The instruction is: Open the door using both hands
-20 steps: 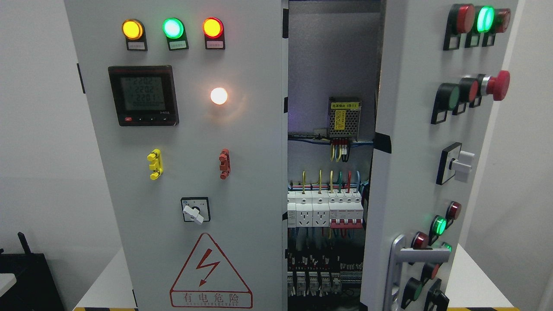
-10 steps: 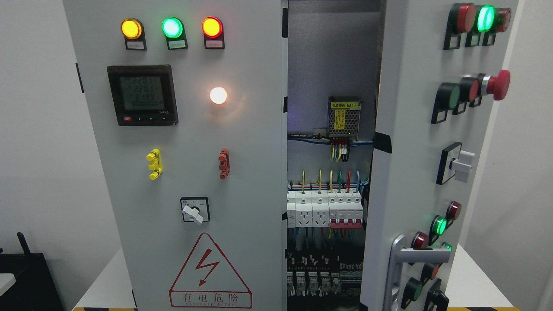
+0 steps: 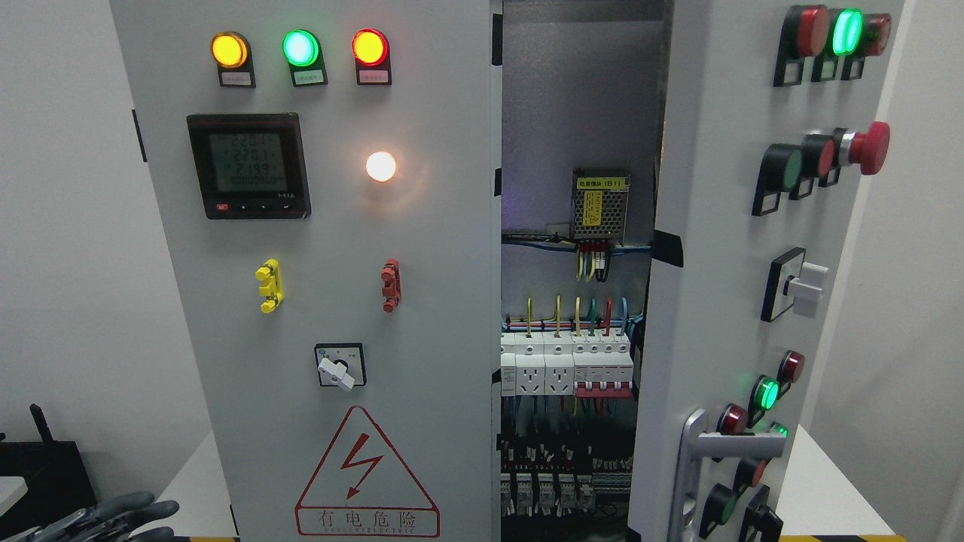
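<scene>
Right door [image 3: 723, 248]: at 3 o'clock, swung partly open, baring the breakers [image 3: 566, 367] at centre.
Left door [image 3: 324, 271]: at 9 o'clock, appears shut.
Handle [image 3: 697, 467]: at 5 o'clock on the right door, ungrasped.
Left robot hand [image 3: 105, 516]: at 8 o'clock, low over the desk [image 3: 188, 497], fingers apart, empty.
Risk: a reaching hand may knock the selector switch [image 3: 340, 366] or stray into live wiring.

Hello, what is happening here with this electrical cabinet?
A humanoid robot faces a grey electrical cabinet. The right door stands partly open, showing breakers and wiring inside; the left door is shut. Only the left hand shows, at the lower left corner, fingers relaxed, touching nothing. The right hand is out of view.
</scene>
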You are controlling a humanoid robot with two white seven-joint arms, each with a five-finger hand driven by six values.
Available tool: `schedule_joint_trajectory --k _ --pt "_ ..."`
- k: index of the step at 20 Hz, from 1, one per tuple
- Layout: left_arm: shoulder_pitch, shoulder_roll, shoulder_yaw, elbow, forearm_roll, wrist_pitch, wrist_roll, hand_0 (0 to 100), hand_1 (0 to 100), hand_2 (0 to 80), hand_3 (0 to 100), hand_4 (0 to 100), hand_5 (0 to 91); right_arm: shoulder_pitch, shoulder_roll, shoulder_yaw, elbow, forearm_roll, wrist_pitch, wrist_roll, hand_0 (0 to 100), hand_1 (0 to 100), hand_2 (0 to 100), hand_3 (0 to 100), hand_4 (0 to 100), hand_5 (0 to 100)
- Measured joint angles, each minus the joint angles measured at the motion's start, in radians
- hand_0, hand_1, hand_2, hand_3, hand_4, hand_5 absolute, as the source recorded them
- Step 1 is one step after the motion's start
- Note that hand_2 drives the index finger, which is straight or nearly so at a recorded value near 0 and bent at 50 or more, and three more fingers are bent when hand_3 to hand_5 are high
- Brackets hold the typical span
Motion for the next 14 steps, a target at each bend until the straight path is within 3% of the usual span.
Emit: schedule_joint_trajectory --k 9,14 --pt "-0.032 0.102 0.001 -0.021 0.047 0.002 -0.029 0 0 0.0 0 3 0.0 0.0 0.0 0.0 0.0 0.0 0.0 0.0 11 0 0 0 0 0" --pt "-0.192 0.126 -0.097 -0.023 0.053 0.003 -0.037 0 0 0.0 0 3 0.0 0.0 0.0 0.0 0.0 0.0 0.0 0.0 11 0 0 0 0 0"
